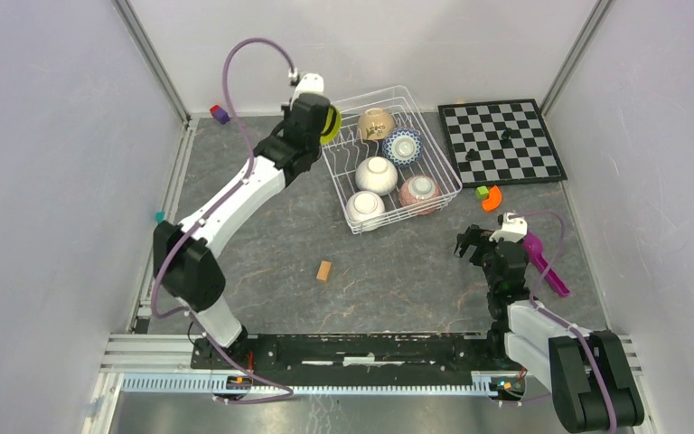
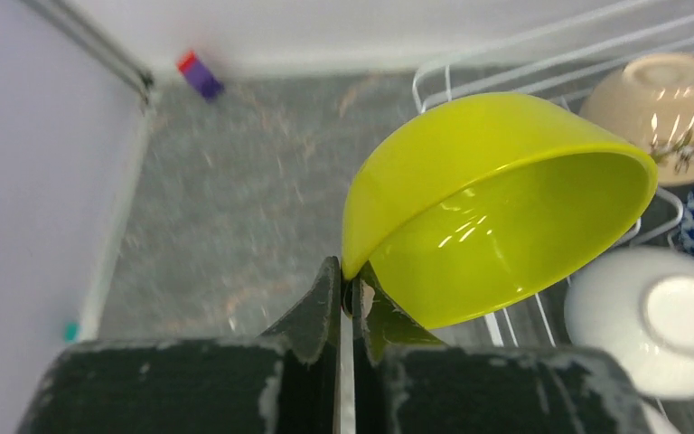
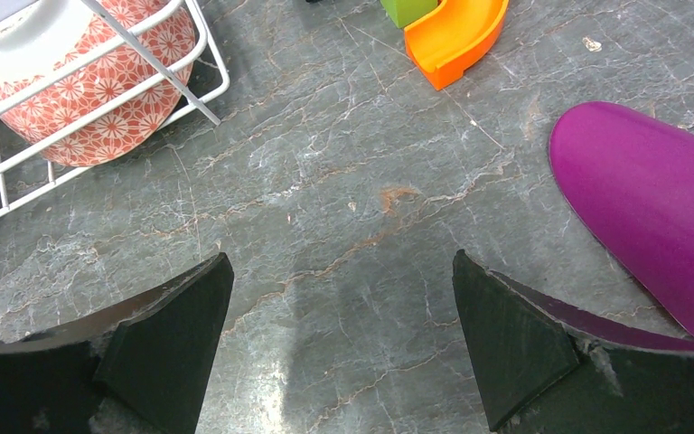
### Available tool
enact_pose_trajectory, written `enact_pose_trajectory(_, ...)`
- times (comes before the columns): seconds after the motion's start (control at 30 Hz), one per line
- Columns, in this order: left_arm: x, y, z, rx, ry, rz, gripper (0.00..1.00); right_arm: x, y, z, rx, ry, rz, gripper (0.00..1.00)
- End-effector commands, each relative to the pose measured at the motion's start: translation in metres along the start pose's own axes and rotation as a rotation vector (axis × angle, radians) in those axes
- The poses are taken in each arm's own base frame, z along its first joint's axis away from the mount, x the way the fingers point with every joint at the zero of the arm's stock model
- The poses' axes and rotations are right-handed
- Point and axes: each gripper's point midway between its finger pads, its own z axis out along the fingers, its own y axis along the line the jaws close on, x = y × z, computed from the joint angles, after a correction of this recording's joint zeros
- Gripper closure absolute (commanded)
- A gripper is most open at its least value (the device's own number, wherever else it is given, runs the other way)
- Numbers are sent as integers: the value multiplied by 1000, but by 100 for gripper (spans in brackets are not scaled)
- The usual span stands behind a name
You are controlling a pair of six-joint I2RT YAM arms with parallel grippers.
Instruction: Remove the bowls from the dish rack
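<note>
The bowls were mostly in the dish rack [image 1: 395, 195]. Five sat upside down among its tines: the beige one [image 1: 376, 123] and the blue-and-white one [image 1: 402, 145] at the far end, a white one [image 1: 376, 174] in the middle, and a second white one [image 1: 365, 208] beside the pink-red speckled one [image 1: 419, 193] at the near end. The sixth, the lime-green bowl [image 2: 506, 208], was in the left tool [image 2: 348, 289]. Its fingers were pinched narrow on the bowl's rim, one inside and one outside. The bowl hung tilted on its side at the rack's far-left corner, with its opening turned toward the wrist camera. From the wrist view it appeared to be raised over the rack's edge wire rather than resting on it.

The right tool [image 3: 343, 298] was spread wide and held nothing. It hovered over bare worktop [image 1: 398, 271] between the rack's near corner and a purple scoop [image 3: 651, 208].

The step in hand looked like carrying out the first bowl, so the unloading was at an early stage. The next move probably called for swinging the green bowl leftward, clear of the rack wall, to open worktop. There it would be lowered until it rested before the fingers let go. A thin pinch on a glossy rim could slip if the wrist turned quickly. The right arm seemed well placed to reach the speckled bowl nearest it.
</note>
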Motion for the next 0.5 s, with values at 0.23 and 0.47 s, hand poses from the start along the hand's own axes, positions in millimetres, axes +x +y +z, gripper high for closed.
enact_pose_trajectory(0.23,121,16,-64,85,254,-657,98,-6,2,-2,-14,-29,4,2)
enact_pose_trajectory(0.47,195,38,-64,132,424,-867,98,-5,2,-2,-11,-28,5,2)
